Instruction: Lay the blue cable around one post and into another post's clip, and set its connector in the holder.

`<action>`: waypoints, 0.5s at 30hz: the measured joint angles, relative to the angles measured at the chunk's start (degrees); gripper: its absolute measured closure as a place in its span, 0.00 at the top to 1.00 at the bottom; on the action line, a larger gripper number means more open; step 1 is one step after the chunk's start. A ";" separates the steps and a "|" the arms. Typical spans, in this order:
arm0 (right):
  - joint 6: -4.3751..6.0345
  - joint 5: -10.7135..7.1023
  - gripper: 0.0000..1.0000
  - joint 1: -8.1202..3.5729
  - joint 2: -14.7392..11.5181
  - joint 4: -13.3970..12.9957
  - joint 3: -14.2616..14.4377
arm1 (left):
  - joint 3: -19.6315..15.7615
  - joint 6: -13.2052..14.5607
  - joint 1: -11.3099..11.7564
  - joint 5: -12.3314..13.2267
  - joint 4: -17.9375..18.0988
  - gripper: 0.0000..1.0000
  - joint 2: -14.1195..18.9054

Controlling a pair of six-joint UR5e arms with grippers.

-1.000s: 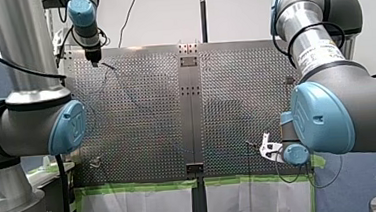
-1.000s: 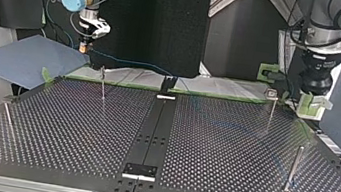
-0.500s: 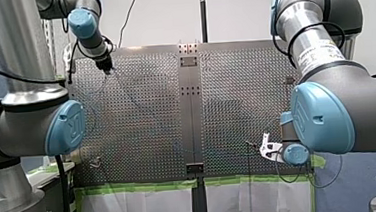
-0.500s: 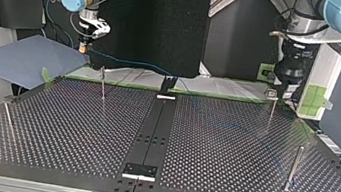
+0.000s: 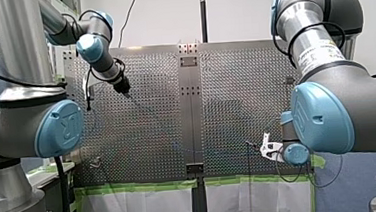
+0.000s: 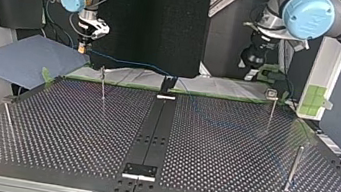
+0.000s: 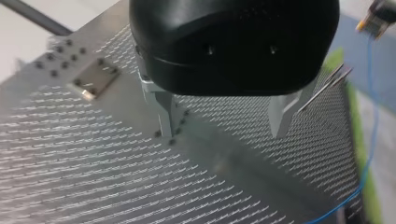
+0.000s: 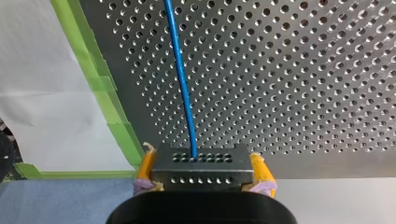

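Clamping the dark connector (image 8: 202, 170), my right pincer (image 8: 203, 163) holds thin blue cable (image 8: 181, 79); my left pincer (image 7: 223, 121) gapes

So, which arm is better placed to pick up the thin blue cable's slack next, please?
Probably my left: its black gripper is open over the perforated metal table; my right gripper is shut on the dark connector block ending the blue cable.

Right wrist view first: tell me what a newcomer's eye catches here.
The blue cable running over the perforated table from the black connector clamped in my right hand. In the left wrist view, my left hand hangs open and empty above the table.
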 joint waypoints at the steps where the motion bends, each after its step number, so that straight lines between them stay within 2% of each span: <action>1: -0.08 0.03 0.00 0.00 0.00 0.11 0.00 | -0.54 -0.53 -0.53 0.16 0.52 0.98 -0.53; 4: -0.32 0.07 0.00 -0.01 0.00 0.27 -0.02 | -2.20 -2.19 -2.19 -0.29 2.18 0.98 -2.19; 9: -0.55 0.09 0.00 -0.06 0.00 0.15 -0.02 | -4.56 -4.78 -4.79 -2.47 4.82 0.98 -4.80; 12: -0.58 0.13 0.00 -0.01 0.00 0.05 -0.02 | -4.88 -6.24 -6.28 -3.92 6.29 0.98 -6.29; 15: -0.59 0.16 0.00 0.09 0.00 -0.03 -0.02 | -4.49 -6.52 -7.62 -5.26 7.62 0.98 -7.63</action>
